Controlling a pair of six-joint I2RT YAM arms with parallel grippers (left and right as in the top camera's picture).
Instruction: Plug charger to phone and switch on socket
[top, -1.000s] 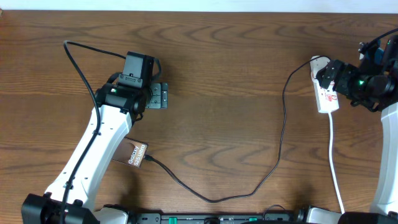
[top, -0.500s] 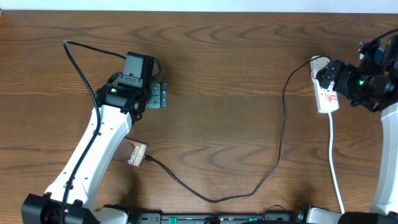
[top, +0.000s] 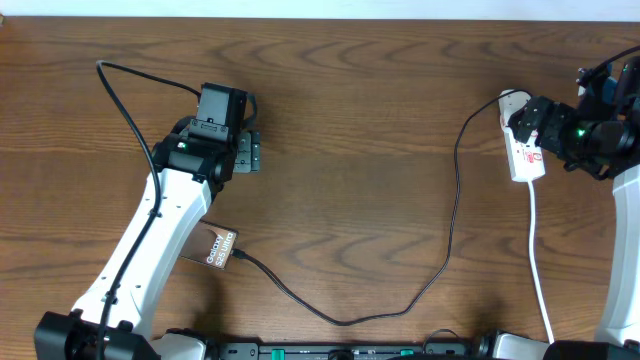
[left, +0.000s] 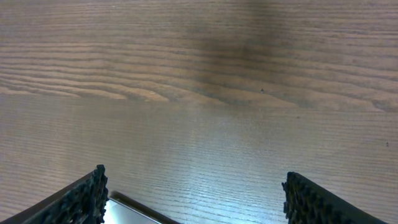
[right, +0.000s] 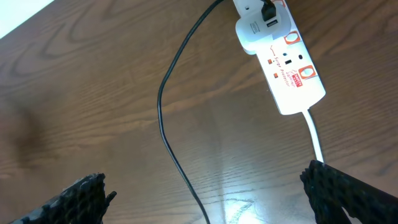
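The left arm (top: 165, 230) hides part of the phone (top: 218, 247), a dark slab with white lettering lying slantwise near the table's (top: 350, 120) front edge. The charger (top: 456, 190) tip meets its lower end; I cannot tell if it is seated. The white socket (right: 283, 68) lies front-to-back at the right. The left gripper (left: 193, 199) and right gripper (right: 214, 199) gape wide, empty.

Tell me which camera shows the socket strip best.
The right wrist view: the socket strip lies large and close, its red markings, the black cable plugged into its end and its white cord all clear. Overhead shows it small, partly under the right arm. The left wrist view shows none of it, only table and part of the phone.
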